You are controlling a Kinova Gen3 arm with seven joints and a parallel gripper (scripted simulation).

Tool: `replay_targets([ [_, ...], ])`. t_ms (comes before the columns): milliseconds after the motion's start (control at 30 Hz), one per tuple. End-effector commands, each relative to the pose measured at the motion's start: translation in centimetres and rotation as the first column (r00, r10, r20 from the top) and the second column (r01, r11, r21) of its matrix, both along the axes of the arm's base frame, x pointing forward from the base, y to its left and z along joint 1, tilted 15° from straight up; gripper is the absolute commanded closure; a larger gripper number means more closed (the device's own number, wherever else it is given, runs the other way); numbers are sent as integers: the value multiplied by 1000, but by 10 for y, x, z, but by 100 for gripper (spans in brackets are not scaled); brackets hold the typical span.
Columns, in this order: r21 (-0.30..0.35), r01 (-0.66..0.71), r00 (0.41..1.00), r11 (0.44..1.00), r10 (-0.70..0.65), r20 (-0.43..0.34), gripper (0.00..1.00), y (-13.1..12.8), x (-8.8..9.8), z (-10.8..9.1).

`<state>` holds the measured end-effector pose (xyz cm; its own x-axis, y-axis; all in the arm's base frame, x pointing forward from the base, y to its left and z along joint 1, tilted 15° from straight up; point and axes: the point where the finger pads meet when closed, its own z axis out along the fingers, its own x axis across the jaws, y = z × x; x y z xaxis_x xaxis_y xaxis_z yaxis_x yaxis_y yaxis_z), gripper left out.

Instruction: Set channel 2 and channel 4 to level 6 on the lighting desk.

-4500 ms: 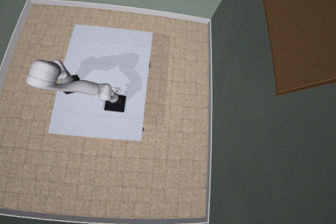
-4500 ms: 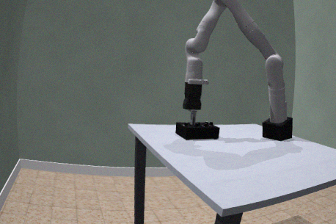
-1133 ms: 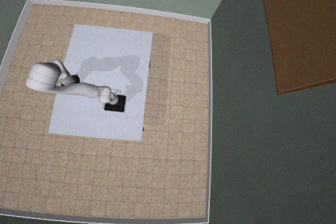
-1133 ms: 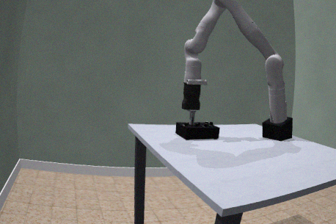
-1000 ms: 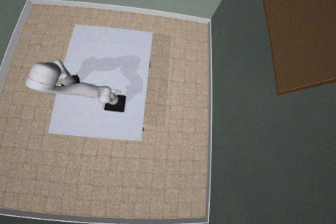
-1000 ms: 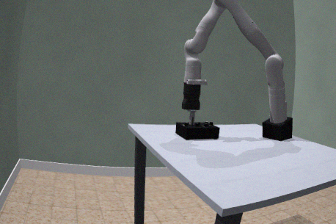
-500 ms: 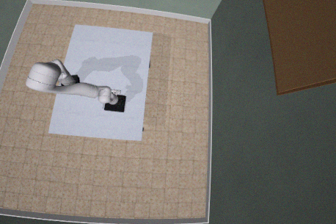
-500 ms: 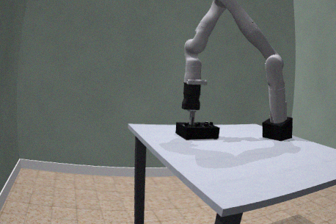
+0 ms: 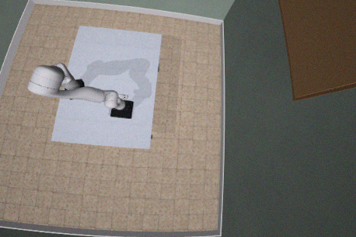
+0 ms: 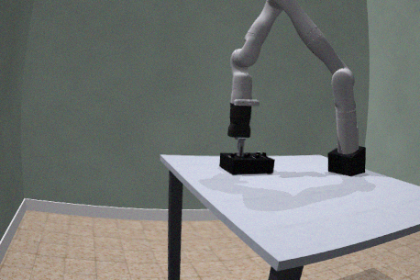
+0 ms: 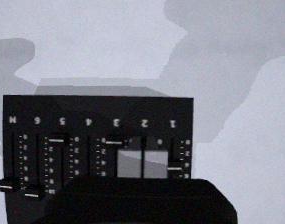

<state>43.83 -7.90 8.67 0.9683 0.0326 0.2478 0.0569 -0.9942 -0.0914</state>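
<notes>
the hand (image 11: 143, 164) is clenched tight with nothing in it, its fingers poking down on the lighting desk (image 11: 93, 111) near channels 2 and 3. the desk stands flat on the worktop (image 10: 321, 212), at 3 o'clock from the arm's base. the fader levels are too blurry to read, so i think both channels may need setting.

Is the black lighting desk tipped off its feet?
No, the black lighting desk sits flat on the pale grey table under the hand.

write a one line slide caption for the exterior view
Kinova arm lowers its shut end effector onto the black lighting desk on the table.
</notes>
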Motion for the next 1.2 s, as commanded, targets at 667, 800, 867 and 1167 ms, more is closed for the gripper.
replay_targets([
  [667,-1,0,1000,1000,0,2,100,-4,-9,37],
  [800,-1,0,1000,1000,0,2,100,-4,-9,39],
  [867,-1,0,1000,1000,0,2,100,-4,-9,39],
  [1167,-1,0,1000,1000,0,2,100,-4,-9,39],
])
